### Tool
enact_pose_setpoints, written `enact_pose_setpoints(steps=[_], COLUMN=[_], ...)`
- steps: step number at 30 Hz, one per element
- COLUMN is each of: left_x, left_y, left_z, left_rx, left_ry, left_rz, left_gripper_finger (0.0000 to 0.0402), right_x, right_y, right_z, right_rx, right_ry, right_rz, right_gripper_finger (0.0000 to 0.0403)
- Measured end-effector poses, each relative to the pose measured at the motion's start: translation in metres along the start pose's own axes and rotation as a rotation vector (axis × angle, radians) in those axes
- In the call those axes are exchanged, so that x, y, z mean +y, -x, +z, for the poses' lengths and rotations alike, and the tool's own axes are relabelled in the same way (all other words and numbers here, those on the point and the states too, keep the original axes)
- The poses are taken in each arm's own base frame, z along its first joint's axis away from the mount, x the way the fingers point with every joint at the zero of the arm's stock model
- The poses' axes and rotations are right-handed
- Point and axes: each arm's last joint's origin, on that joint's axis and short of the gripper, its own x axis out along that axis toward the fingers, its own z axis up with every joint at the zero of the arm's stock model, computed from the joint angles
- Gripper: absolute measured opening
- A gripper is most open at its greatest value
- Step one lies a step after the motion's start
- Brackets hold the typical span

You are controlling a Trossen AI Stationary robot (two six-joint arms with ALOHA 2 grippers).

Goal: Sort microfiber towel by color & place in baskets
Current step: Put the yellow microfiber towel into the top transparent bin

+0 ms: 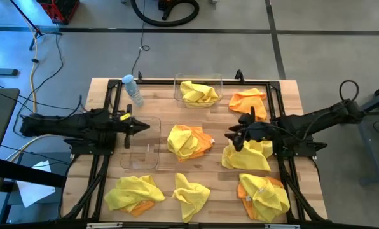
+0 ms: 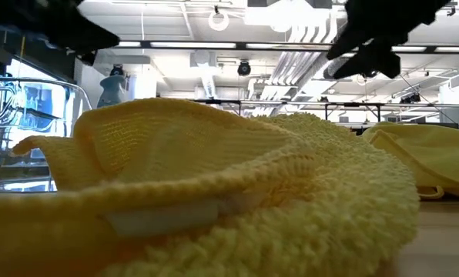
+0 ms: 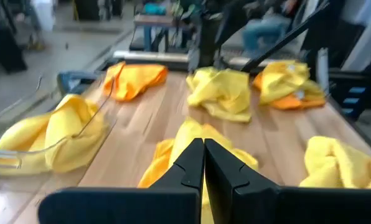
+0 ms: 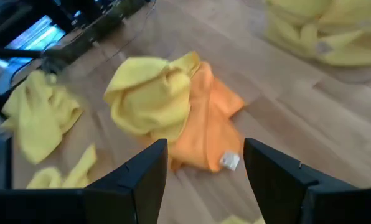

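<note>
Several rumpled towels lie on the wooden table. A yellow towel over an orange one (image 1: 188, 141) sits at the centre, also seen in the right wrist view as the yellow-and-orange pile (image 4: 173, 118). One clear basket (image 1: 177, 95) at the far middle holds a yellow towel (image 1: 199, 93). A second clear basket (image 1: 140, 151) stands left of centre with no towel in it. My left gripper (image 1: 145, 126) hovers shut over this basket's far edge; its fingers (image 3: 203, 155) are together. My right gripper (image 1: 231, 135) hangs open just right of the centre pile, its fingers (image 4: 204, 165) spread above the pile's edge.
An orange towel (image 1: 248, 100) lies far right and a yellow one (image 1: 247, 154) under my right arm. Near the front edge are a yellow-on-orange pile (image 1: 262, 194), a yellow towel (image 1: 191, 194) and another yellow-on-orange pile (image 1: 133, 193). A water bottle (image 1: 133, 90) stands far left.
</note>
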Motion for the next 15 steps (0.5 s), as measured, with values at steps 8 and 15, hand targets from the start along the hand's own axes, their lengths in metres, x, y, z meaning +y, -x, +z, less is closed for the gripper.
enact_pose_setpoints(steps=[8, 15], left_x=[-0.012, -0.029], left_y=[-0.048, -0.092], left_z=[0.04, 0.062], left_rx=[0.17, 0.349], left_ry=[-0.018, 0.077], left_rz=[0.076, 0.11], left_gripper_finger=[0.0001, 0.0001], right_x=[-0.012, -0.016], right_y=[0.014, 0.019], right_z=[-0.009, -0.009], right_rx=[0.1, 0.104], right_ry=[0.045, 0.14], right_rz=[0.037, 0.038], right_gripper_finger=[0.0206, 0.0206])
